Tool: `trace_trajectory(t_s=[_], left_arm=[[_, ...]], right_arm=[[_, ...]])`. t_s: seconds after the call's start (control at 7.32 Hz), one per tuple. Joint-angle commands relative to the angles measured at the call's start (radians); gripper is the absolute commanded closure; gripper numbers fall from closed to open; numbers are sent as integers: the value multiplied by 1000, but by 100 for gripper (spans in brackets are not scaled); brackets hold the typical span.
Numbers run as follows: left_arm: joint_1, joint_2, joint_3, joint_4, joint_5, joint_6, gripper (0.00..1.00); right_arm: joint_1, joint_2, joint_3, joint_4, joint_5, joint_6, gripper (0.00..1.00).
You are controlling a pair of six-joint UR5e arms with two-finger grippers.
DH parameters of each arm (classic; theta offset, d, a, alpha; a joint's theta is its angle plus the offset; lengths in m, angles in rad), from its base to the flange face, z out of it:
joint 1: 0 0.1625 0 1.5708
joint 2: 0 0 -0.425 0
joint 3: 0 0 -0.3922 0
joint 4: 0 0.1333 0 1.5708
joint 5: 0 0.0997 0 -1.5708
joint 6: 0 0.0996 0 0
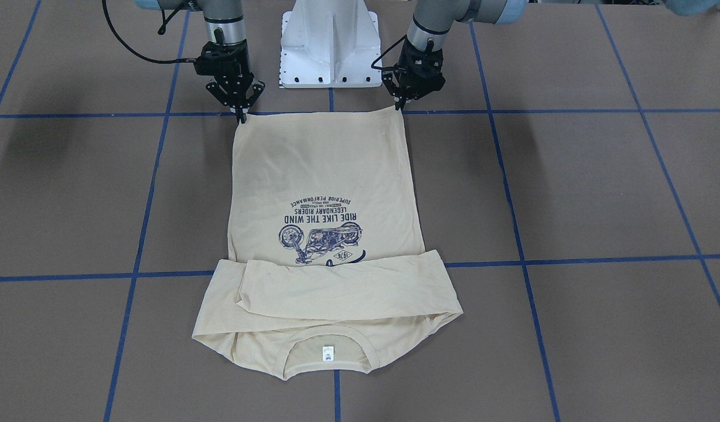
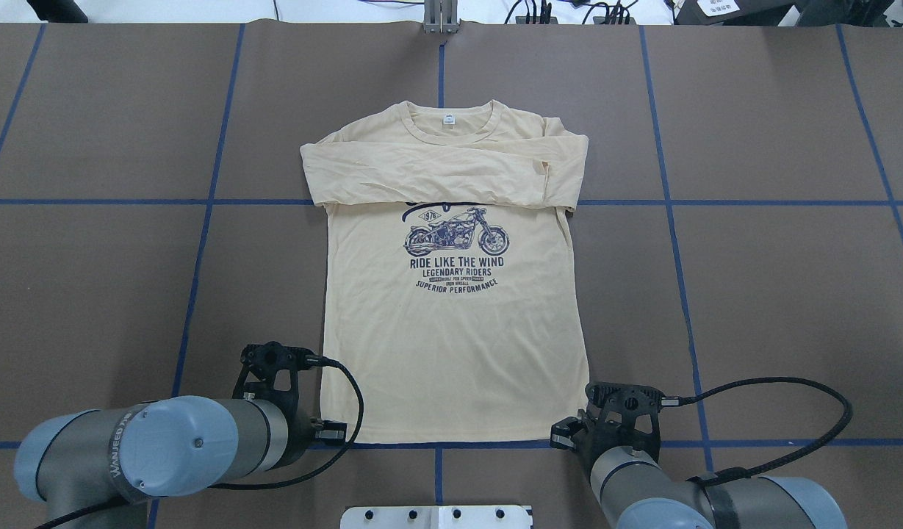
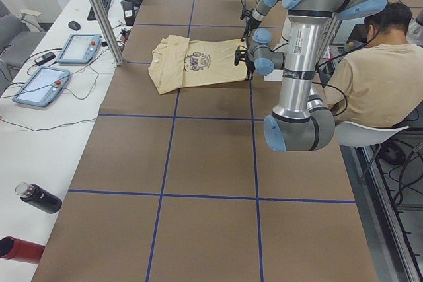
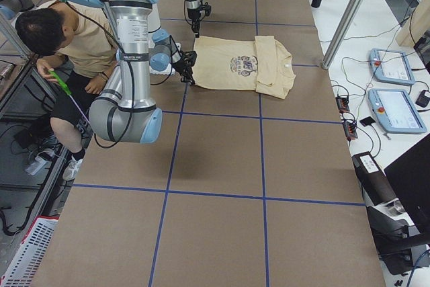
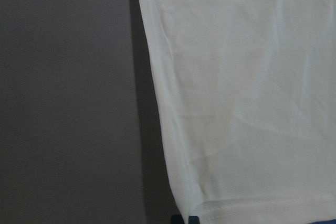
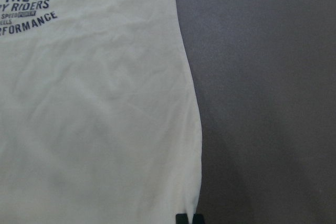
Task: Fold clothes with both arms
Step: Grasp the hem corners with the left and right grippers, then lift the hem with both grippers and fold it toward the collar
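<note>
- A person point(image 3: 370, 77) in a beige top sits behind the robot, off the near edge of the bench point(image 2: 752, 294).
- The white pedestal base point(image 2: 436, 516) stands at the near middle, and cables loop beside each wrist.
- The left arm point(image 2: 150, 448) and the right arm point(image 2: 686, 492) flank the base, both bent low with wrists turned downward.
- The left gripper point(image 1: 401, 105) is clenched on the near left hem corner of the T-shirt point(image 2: 451, 353). The right gripper point(image 1: 241, 116) is clenched on the near right corner.
- The T-shirt lies flat at mid-bench, print point(image 2: 457, 253) up and hem nearest.
- Farther on, both sleeves point(image 2: 436, 180) are folded across the chest, with the neck label point(image 2: 447, 120) at the far end.
- Blue tape lines point(image 2: 194, 294) grid the brown surface around the T-shirt.
- Beyond the far edge, control tablets point(image 3: 43, 84) and a black bottle point(image 3: 38, 197) lie on a white side table.
</note>
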Motion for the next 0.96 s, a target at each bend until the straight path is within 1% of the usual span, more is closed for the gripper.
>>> trace_trajectory(t_s=[0.0, 0.14, 0.27, 0.41, 0.55, 0.68, 0.82], left_arm=[[-1, 5, -127, 66, -11, 3, 100], [2, 8, -228, 140, -60, 1, 100], [38, 17, -333, 206, -94, 1, 100], [90, 17, -438, 288, -103, -2, 100], [144, 16, -484, 324, -102, -24, 100], [149, 13, -480, 325, -102, -34, 100], [146, 13, -462, 325, -96, -35, 100]], right_arm=[[10, -12, 127, -56, 25, -3, 100], [8, -18, 218, -109, 94, -1, 100], [-31, -24, 321, -163, 132, -3, 100], [-80, -23, 443, -248, 174, -1, 100], [-128, -15, 549, -359, 195, -1, 100], [-127, -14, 557, -376, 194, -1, 100], [-101, -12, 525, -378, 191, -1, 100]])
